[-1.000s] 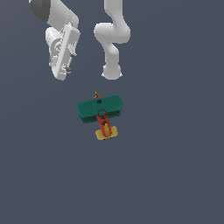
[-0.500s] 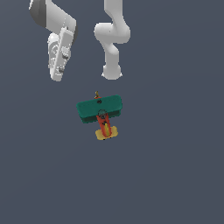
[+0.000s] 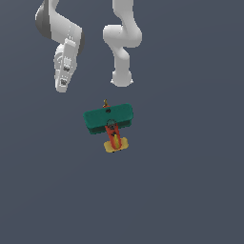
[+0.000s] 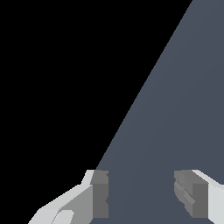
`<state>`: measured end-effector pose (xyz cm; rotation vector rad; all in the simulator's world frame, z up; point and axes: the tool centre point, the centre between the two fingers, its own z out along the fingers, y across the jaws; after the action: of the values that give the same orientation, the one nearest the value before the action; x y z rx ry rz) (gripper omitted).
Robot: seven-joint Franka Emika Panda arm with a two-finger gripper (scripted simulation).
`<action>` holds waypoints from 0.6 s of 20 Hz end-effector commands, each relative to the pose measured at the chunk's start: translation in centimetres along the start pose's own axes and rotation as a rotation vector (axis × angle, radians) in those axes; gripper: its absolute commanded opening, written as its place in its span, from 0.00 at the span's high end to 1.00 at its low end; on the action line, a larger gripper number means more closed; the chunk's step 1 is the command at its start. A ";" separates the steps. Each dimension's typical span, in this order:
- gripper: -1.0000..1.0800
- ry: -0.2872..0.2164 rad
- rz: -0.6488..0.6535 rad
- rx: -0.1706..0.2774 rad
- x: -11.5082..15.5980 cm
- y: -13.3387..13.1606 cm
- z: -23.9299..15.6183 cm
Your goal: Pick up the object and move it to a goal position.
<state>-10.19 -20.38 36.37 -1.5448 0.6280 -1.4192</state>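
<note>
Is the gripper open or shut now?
Open. The wrist view shows the gripper with its fingers set apart, floor between them, nothing held.

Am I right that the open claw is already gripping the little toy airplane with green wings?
Not quite. The claw is open, but the exterior view shows it hanging apart from the toy airplane, off to that view's left. In the wrist view nothing sits between its fingers.

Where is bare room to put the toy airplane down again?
Bare grey floor lies all around the small toy airplane with teal-green wings, widest below its yellow tail and toward the exterior view's right. It is crowded only above, near the white arm base and open hand.
</note>
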 end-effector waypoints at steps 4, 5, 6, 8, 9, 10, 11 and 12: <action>0.38 0.049 0.036 -0.027 -0.3 2.2 -0.8; 0.38 0.057 0.043 -0.033 -0.4 2.6 -0.9; 0.38 0.064 0.050 -0.039 -0.5 3.0 -1.0; 0.38 0.078 0.065 -0.052 -0.8 3.9 -1.3; 0.38 0.084 0.073 -0.059 -1.0 4.4 -1.4; 0.38 0.090 0.081 -0.066 -1.2 4.8 -1.5; 0.38 0.096 0.089 -0.074 -1.5 5.3 -1.6; 0.38 0.101 0.097 -0.082 -1.7 5.8 -1.7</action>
<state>-10.90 -21.94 31.17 -1.4955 0.7975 -1.4234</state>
